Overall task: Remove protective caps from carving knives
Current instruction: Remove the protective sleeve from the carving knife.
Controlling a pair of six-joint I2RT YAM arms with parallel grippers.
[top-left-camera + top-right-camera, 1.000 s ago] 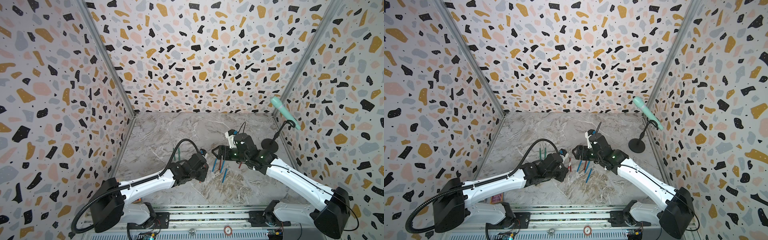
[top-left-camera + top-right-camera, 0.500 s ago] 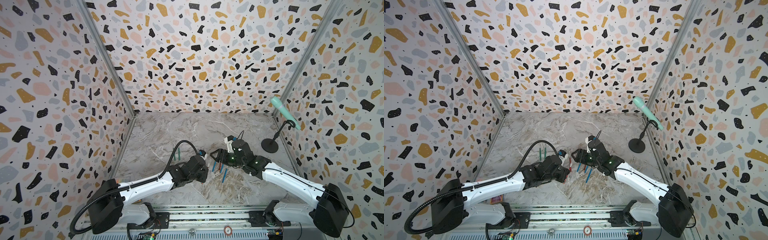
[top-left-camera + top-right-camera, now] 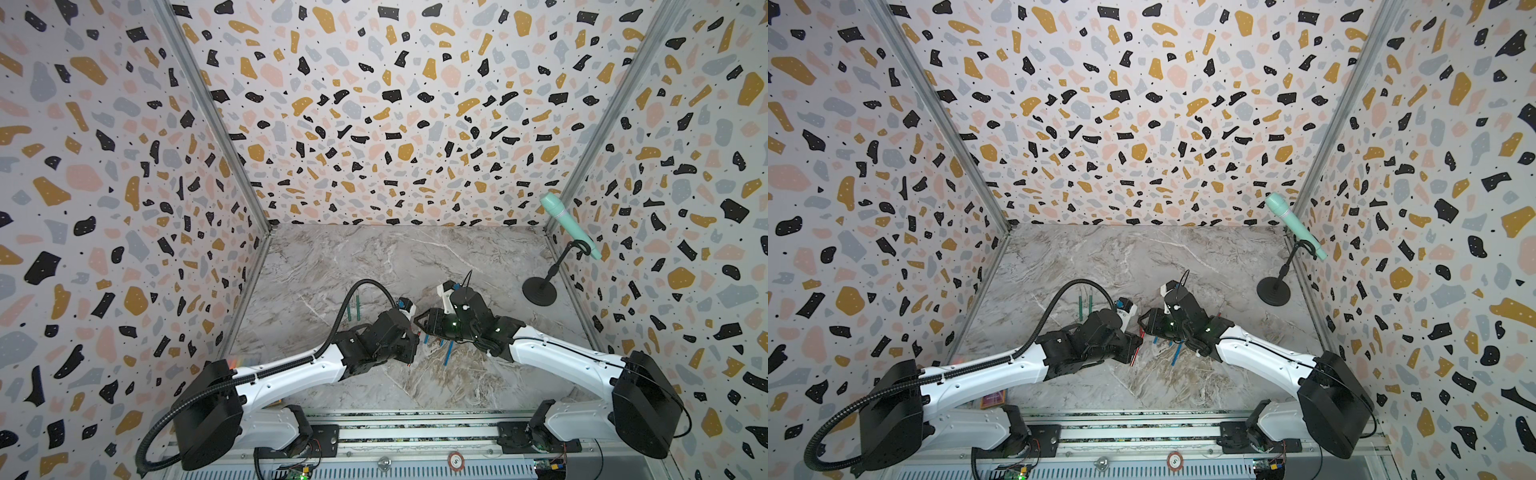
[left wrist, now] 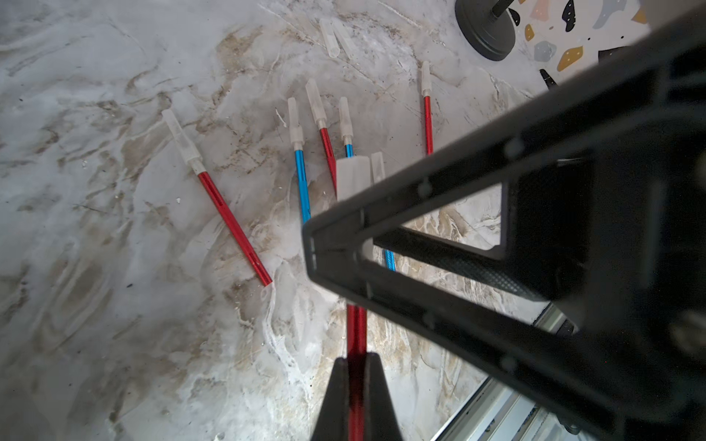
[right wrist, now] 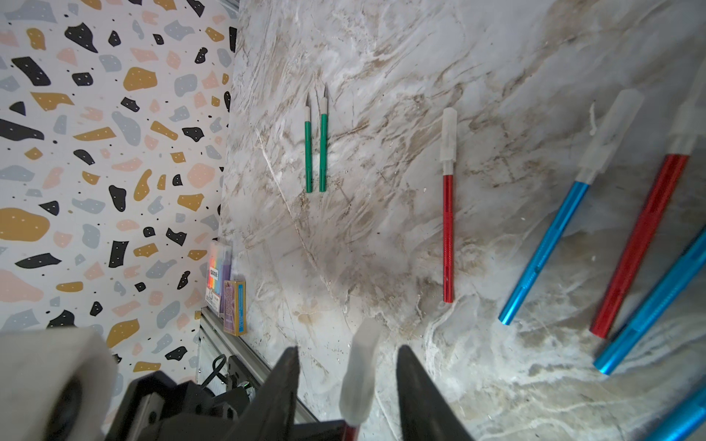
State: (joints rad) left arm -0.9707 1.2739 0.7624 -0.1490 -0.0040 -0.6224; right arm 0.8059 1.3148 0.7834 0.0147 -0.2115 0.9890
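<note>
The left pincer was closed on a thin red metal carving knife. The right pincer stood open around its translucent plastic cap, not touching it. Other capped knives lay on the marble table.

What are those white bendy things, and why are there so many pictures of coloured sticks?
Those are two robot arms, each ending in a pinching hand. Two pictures look down from above; two come from little cameras on the arms' wrists. The sticks are small carving knives lying on the marble table; most wear cloudy plastic caps, and two green knives have bare blades. The left hand pinches a red knife, and the right hand is open around that knife's cap, not squeezing it yet.
</note>
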